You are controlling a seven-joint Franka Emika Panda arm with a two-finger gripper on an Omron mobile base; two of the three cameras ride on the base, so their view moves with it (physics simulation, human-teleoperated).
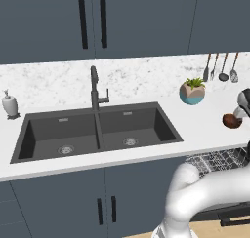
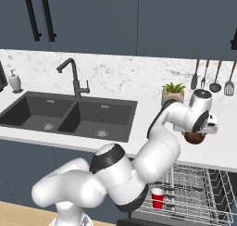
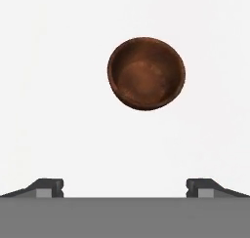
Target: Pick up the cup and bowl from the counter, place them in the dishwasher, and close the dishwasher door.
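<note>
the cup already stood upright in the dishwasher rack, so only the bowl was left, sitting mouth-up on the counter near the potted plant. the gripper hung directly above it, jaws spread wide and empty, apparently lining up to drop over the rim.

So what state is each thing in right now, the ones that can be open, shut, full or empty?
gripper: open, holding nothing, above the bowl.
bowl: upright and empty, on the counter.
cup: upright in the dishwasher rack.
dishwasher door: open, rack pulled out.
sink: empty, no water running from the tap.
upper cabinets: shut.
</note>
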